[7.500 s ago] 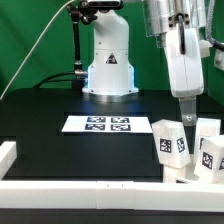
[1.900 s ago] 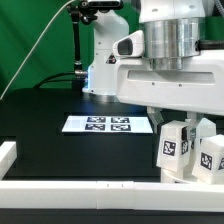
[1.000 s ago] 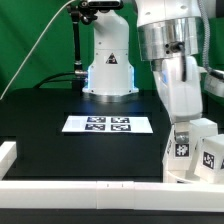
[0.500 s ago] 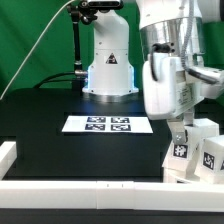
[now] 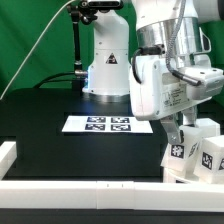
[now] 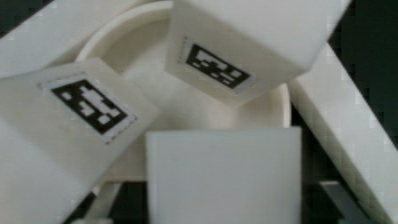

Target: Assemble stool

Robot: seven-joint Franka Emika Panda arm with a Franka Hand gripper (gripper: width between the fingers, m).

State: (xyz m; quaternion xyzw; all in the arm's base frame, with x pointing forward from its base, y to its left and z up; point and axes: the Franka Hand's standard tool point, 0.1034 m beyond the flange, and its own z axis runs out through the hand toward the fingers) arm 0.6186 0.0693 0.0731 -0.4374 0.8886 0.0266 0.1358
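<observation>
Black table [image 5: 50, 115] wide open on exterior view's left; only marker board [image 5: 108, 124] lies flat there. Legs [image 5: 180, 150] crowd my right corner against border rail [image 5: 90, 190].

The marker board [image 5: 106, 125] lies flat on the black table [image 5: 50, 125] behind a white border rail [image 5: 80, 189].

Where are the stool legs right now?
The legs stand bunched at the exterior view's lower right, just inside the white border rail, right of the marker board, under the gripper.

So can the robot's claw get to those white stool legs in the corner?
Probably yes. The gripper is down among the white legs, with its jaws most likely closed on one. The wrist view shows tagged legs close below.
</observation>
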